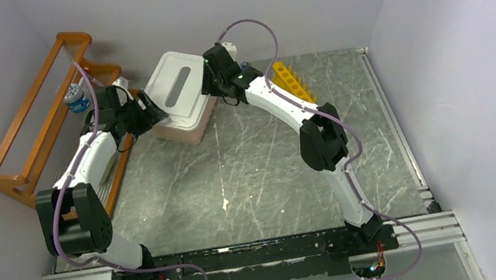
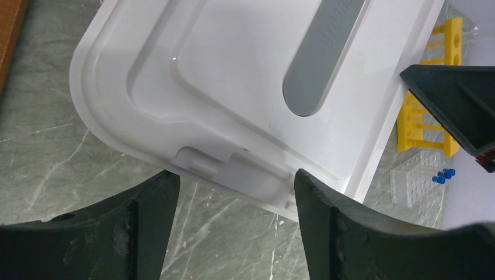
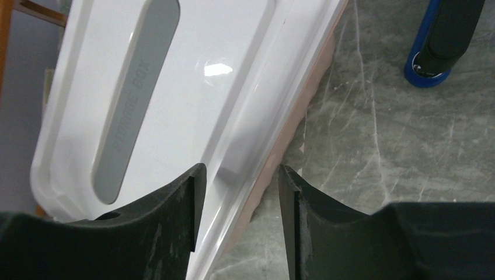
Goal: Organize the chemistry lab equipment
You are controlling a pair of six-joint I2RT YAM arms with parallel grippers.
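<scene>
The pink tub sits near the bench's far edge, left of the middle, with its grey-white lid lying on top, skewed so that pink wall shows on the near side. Both arms are at that lid, so the step in hand seems to be handling it. Whether it is being seated or lifted off cannot be told.

The left fingers are spread, one on either side of the latch tab on the lid's short end, pinching nothing. The right fingers are also spread, astride the lid's long rim with the tub wall below, and no grip shows.

To do this well, each pair should probably close squarely on the rim rather than on the sloped panel. Both arms should act together so the thin lid neither twists nor drags the tub across the bench. The left pair should stay centred on the tab. The yellow holed rack, at the far edge just beside the right arm, needs clearance.

Little of the equipment shows:
- **Small jar:** a white jar with a blue band stands on the wooden rack at the far-left corner.
- **Tubes:** blue-capped clear tubes stand upright in a clear tube rack by the yellow one, slender and light, likely to tip.
</scene>
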